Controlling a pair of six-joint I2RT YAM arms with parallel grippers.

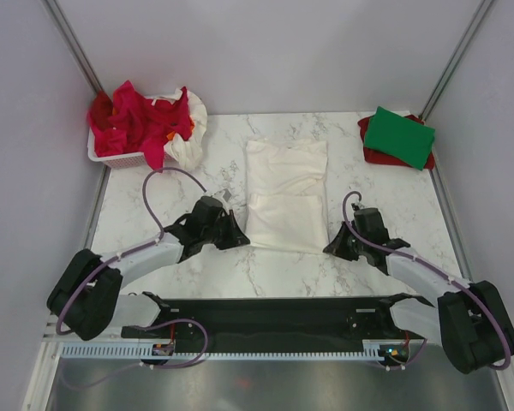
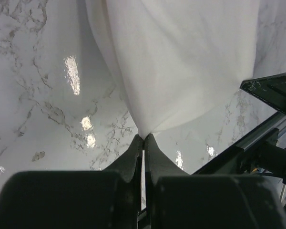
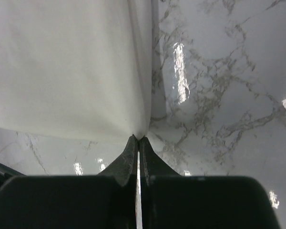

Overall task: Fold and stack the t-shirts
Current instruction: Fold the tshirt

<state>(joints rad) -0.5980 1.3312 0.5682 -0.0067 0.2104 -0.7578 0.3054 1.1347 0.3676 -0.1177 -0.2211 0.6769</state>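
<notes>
- The left gripper (image 1: 240,242) is pinched tight on the near-left corner of the white t-shirt (image 1: 285,193). In its wrist view the cloth fans out straight ahead of the closed jaws.
- The right gripper (image 1: 330,248) is clamped on the near-right corner, and the fabric spreads ahead and to its left.
- The shirt lies as a long narrow panel on the table (image 1: 385,214), running away from both grippers, with its near hem stretched between them.
- The step in hand looks like folding the near hem over to the far edge.
- To do it well, raise both corners together at equal height, keeping the grippers as far apart as the panel is wide so the hem stays taut.
- Carry the hem forward, lay it square on the far edge, and release only once the cloth rests flat.
- Both bites sit at the very tips, so a fast lift could shed a layer.
- A green t-shirt (image 1: 400,137) on a red t-shirt (image 1: 368,154) lies far ahead and to the right of the right gripper, likely the stack.
- Crumpled tees (image 1: 141,120) fill the basket (image 1: 120,159) far ahead and to the left of the left gripper.
</notes>
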